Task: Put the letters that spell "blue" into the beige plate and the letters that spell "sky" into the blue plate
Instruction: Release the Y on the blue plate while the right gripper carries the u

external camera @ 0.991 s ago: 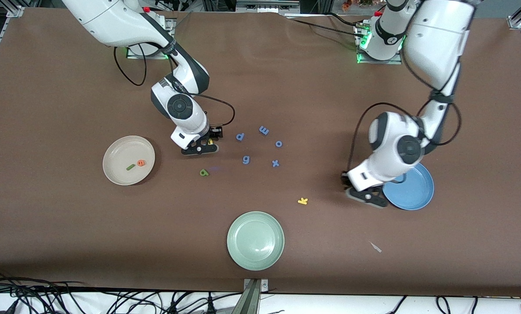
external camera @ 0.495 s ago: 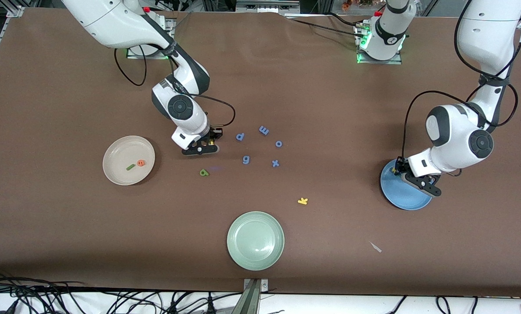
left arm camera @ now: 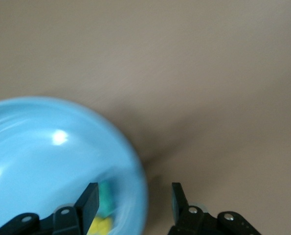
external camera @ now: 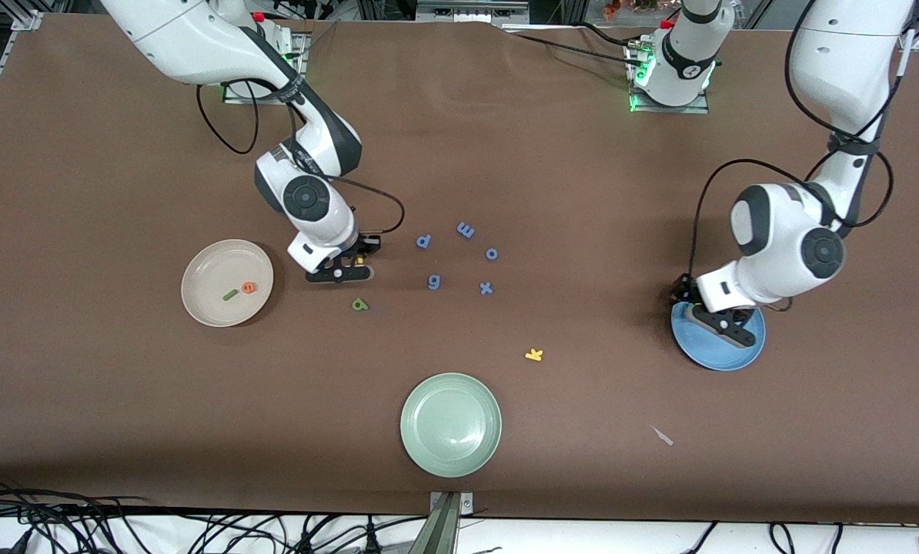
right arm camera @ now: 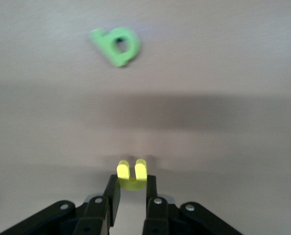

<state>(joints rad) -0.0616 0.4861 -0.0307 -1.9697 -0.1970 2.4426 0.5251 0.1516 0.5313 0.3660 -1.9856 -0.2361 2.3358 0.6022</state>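
Fingers of the right gripper [right arm camera: 132, 196] were clenched on the yellow u [right arm camera: 131, 175], its two prongs pointing away from the wrist, the piece carried clear of the table between the beige plate [external camera: 202, 304] and the group of blue letters [external camera: 460, 258]. Dark green b [external camera: 360, 305] lay on the cloth just nearer the front camera than that gripper, still to be collected. Beige plate held the dark green l [external camera: 230, 294] and the orange e [external camera: 248, 288], side by side near its middle. Left gripper [left arm camera: 134, 200] stood over the edge of the blue plate [external camera: 744, 355], fingers parted and holding nothing; in the left wrist view a teal piece [left arm camera: 105, 192] and a yellow piece [left arm camera: 100, 226] lay inside the plate under one finger, apparently the y and the s, though too blurred to read. Yellow k [external camera: 534, 355] remained on the table between the pale green plate [external camera: 421, 442] and the blue plate. Step in hand, by judgement: carrying the u to the beige plate. Recommended handling: keep the pinch firm during transit, since the foam is small and gripped only at its base; bring it over bare plate surface, away from the l and e; lower close to the plate before releasing so it does not bounce over the rim.
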